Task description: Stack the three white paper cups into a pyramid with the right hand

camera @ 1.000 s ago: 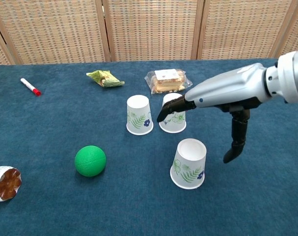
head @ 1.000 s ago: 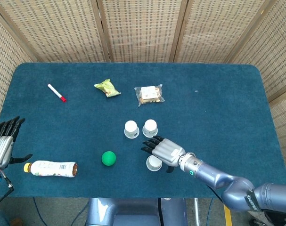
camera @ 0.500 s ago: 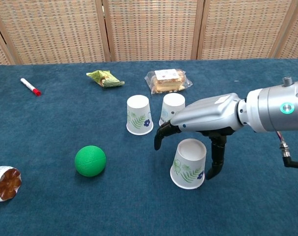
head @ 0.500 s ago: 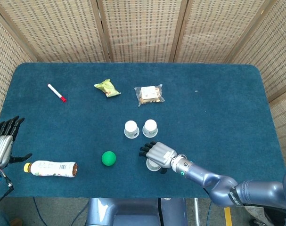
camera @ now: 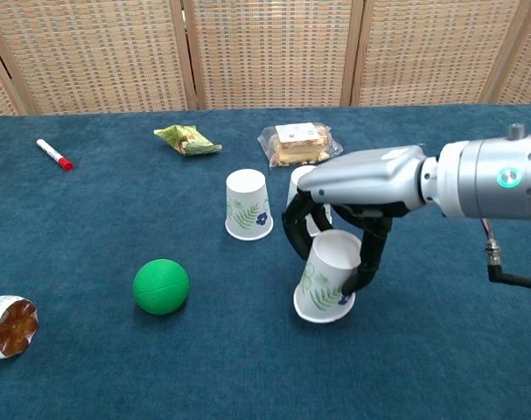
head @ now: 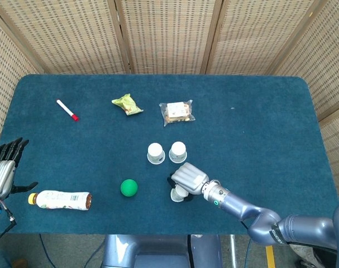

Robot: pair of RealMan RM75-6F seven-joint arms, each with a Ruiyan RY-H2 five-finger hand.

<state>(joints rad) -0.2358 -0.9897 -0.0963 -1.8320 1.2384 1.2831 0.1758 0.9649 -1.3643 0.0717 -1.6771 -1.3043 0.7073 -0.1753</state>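
Two white paper cups stand upside down side by side mid-table: one on the left (camera: 248, 204) (head: 155, 153) and one on the right (camera: 305, 187) (head: 177, 151), the latter partly hidden by my hand in the chest view. The third cup (camera: 327, 276) (head: 178, 194) is tilted, its rim lifted off the blue table, and my right hand (camera: 352, 194) (head: 187, 177) grips it from above with fingers wrapped around both sides. My left hand (head: 3, 169) rests at the table's left edge with fingers spread, holding nothing.
A green ball (camera: 161, 286) lies left of the held cup. A bottle (head: 60, 200) lies at the front left. A red-capped marker (camera: 52, 154), a green snack bag (camera: 186, 139) and a packet of biscuits (camera: 297, 144) lie farther back.
My right hand came down over the near cup, closed its fingers around it and tipped it off the table. The other two cups and the left hand stayed put.
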